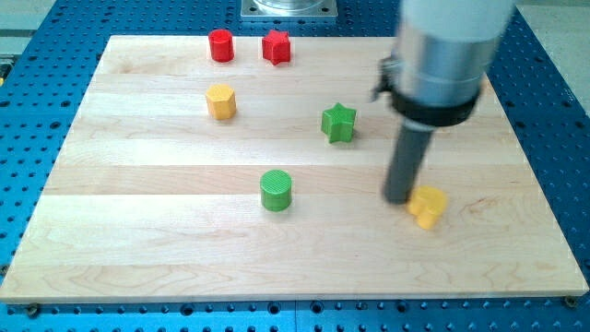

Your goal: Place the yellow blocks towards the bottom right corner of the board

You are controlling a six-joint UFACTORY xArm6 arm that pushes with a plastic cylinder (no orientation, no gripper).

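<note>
A yellow block [429,205] of unclear shape lies right of the board's middle, toward the view's bottom right. My tip [398,197] stands just left of it, touching or nearly touching its left side. A second yellow block, a hexagon [220,100], sits at the view's upper left, far from my tip.
A red cylinder [220,44] and a red star [276,46] sit near the board's top edge. A green star [338,122] lies above and left of my tip. A green cylinder [276,190] sits at the board's middle. The wooden board [138,249] rests on a blue perforated table.
</note>
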